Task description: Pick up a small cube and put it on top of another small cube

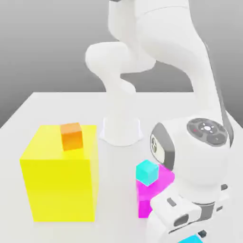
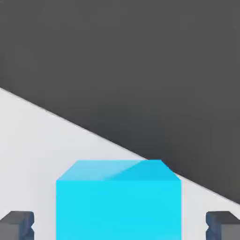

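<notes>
You are working over a plain white table (image 1: 28, 118); behind it the backdrop is a flat grey, and in the hand view the ground beyond the table edge is dark grey; the arm's white base (image 1: 121, 130) stands on the table toward the far side.

On the exterior view's left sits a large yellow cube (image 1: 61, 185) with a small orange cube (image 1: 71, 136) resting on its top face near the middle; toward the centre a magenta cube (image 1: 152, 192) carries a small cyan cube (image 1: 147, 172) on its top, slightly turned; the arm's wrist covers the magenta cube's right part.

Your gripper (image 2: 120, 225) is low at the near edge of the table, on the exterior view's right; in the hand view its two dark fingertips (image 2: 17, 224) stand wide apart, one on each side of a blue cube (image 2: 118, 206); a strip of white table shows between each fingertip and the cube, so the jaws are spread and grip nothing; the blue cube rests on the table between them, close to the table edge; in the exterior view a sliver of that cube shows beneath the hand.
</notes>
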Available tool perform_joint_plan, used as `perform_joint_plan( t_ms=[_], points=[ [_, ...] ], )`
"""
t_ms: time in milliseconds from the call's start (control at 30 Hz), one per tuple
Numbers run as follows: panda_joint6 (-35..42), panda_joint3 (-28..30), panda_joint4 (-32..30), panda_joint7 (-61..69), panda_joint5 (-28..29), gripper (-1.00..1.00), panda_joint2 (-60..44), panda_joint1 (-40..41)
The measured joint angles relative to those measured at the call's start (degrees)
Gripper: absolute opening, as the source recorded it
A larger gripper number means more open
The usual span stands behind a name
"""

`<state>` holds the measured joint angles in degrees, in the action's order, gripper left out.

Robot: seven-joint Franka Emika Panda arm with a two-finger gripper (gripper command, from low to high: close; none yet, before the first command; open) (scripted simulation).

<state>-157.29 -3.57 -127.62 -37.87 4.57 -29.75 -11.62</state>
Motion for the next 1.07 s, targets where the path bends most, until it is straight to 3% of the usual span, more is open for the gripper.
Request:
perform_joint_plan(
  t_ms=[167,300,767,933,967,1067],
  points=[
    [0.0,0.0,0.0,0.0,0.0,-1.00,0.0,0.0],
    [5.6,-1.0,-1.5,0.7,-0.9,-1.00,7.0,0.8],
    [17.6,-4.9,-18.4,10.9,-6.5,-1.00,36.1,-2.7],
    [10.1,-5.1,-21.9,10.8,-5.3,-1.00,32.1,-3.0],
    [8.5,-5.0,-22.2,10.5,-5.0,1.00,30.8,-3.0],
    [8.5,-5.0,-22.2,10.5,-5.0,1.00,30.8,-3.0]
  ],
)
